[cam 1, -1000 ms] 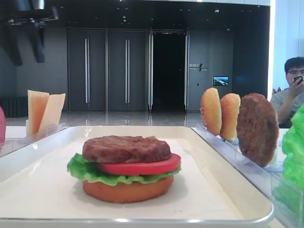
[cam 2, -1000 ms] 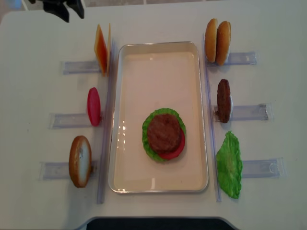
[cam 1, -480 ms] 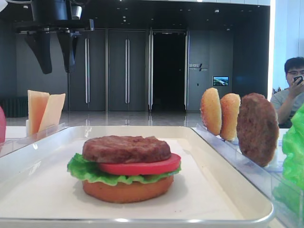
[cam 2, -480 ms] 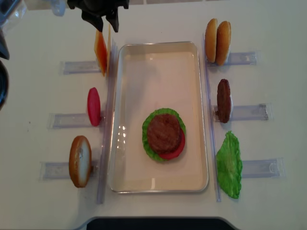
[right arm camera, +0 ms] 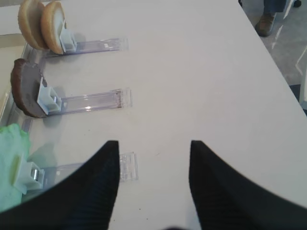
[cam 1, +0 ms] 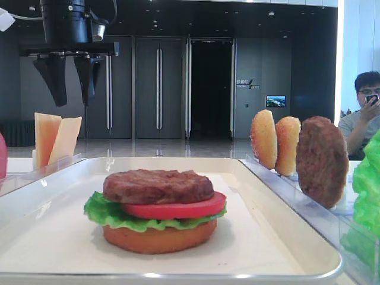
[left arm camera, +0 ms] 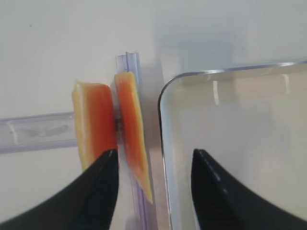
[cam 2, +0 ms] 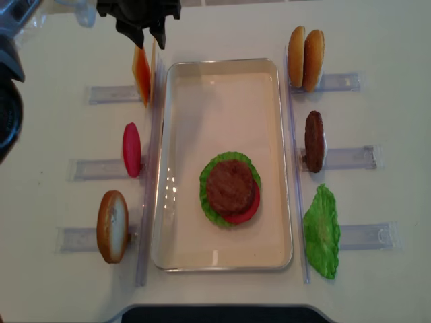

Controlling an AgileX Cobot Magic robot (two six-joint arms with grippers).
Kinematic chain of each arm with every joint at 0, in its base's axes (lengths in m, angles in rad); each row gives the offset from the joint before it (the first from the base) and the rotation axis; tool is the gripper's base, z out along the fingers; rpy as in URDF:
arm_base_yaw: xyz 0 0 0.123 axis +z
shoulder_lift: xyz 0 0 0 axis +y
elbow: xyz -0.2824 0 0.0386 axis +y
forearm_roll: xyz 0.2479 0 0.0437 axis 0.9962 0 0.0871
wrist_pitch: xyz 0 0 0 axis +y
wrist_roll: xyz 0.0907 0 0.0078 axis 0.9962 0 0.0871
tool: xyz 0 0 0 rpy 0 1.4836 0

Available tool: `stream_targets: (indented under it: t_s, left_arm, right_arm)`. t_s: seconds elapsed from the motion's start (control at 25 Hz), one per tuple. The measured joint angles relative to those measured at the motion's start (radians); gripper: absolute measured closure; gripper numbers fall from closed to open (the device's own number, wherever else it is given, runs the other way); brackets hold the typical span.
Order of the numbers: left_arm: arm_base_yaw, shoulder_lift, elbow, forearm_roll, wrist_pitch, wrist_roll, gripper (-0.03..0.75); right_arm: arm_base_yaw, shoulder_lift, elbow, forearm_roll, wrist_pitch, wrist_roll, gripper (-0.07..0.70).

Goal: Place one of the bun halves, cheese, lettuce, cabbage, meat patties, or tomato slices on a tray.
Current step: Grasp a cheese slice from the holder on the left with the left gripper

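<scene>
1. Spread wide and holding nothing, my left gripper (cam 1: 71,80) hangs in the front view above the two cheese (cam 1: 55,138) slices, which stand on edge at the back-left corner of the tray (cam 1: 285,208). On the tray sits a stack: bun, lettuce, tomato and a meat patty (cam 1: 158,185) on top (cheese looks like a sensible next layer).

2. Right wrist view: my right gripper (right arm camera: 153,158) also has its fingers (right arm camera: 98,177) apart, empty, over bare table (right arm camera: 192,72). Beside it, clear racks (right arm camera: 91,99) hold two bun halves (right arm camera: 42,23), a patty and lettuce (right arm camera: 12,158) upright, so a jaw can slip in on either side.

3. Left wrist view: the slices lean in their rack just beside the tray's rim; the nearer slice lies between my fingertips, not yet touched.

4. Overhead view: my left gripper covers the cheese rack's far end; a tomato slice (cam 2: 132,149) and another bun half wait down the left side
</scene>
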Motion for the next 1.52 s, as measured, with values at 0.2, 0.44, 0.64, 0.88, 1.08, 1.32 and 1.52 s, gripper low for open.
stream_targets:
  t_s: [0.2,0.44,0.64,0.88,1.08,1.32,1.52]
  left_arm:
    - [0.000,0.021,0.000,0.009,-0.006,-0.001,0.335]
    - [0.000,0.056,0.000,0.021,-0.011,-0.003,0.335]
    - [0.000,0.075,0.000,0.042,-0.017,-0.010,0.335]
    - [0.000,0.082,0.000,0.062,-0.020,-0.015,0.335]
    - [0.000,0.083,0.000,0.064,-0.021,-0.016,0.335]
    - [0.000,0.084,0.000,0.064,-0.008,-0.016,0.388]
    - [0.000,0.084,0.000,0.076,0.005,-0.006,0.559]
  right_arm:
    - [0.000,0.000,0.000,0.000,0.000,0.000,0.279]
    - [0.000,0.000,0.000,0.000,0.000,0.000,0.279]
    - [0.000,0.000,0.000,0.000,0.000,0.000,0.279]
    - [0.000,0.000,0.000,0.000,0.000,0.000,0.279]
    - [0.000,0.000,0.000,0.000,0.000,0.000,0.279]
    - [0.000,0.000,0.000,0.000,0.000,0.000,0.279]
    - [0.000,0.000,0.000,0.000,0.000,0.000,0.279]
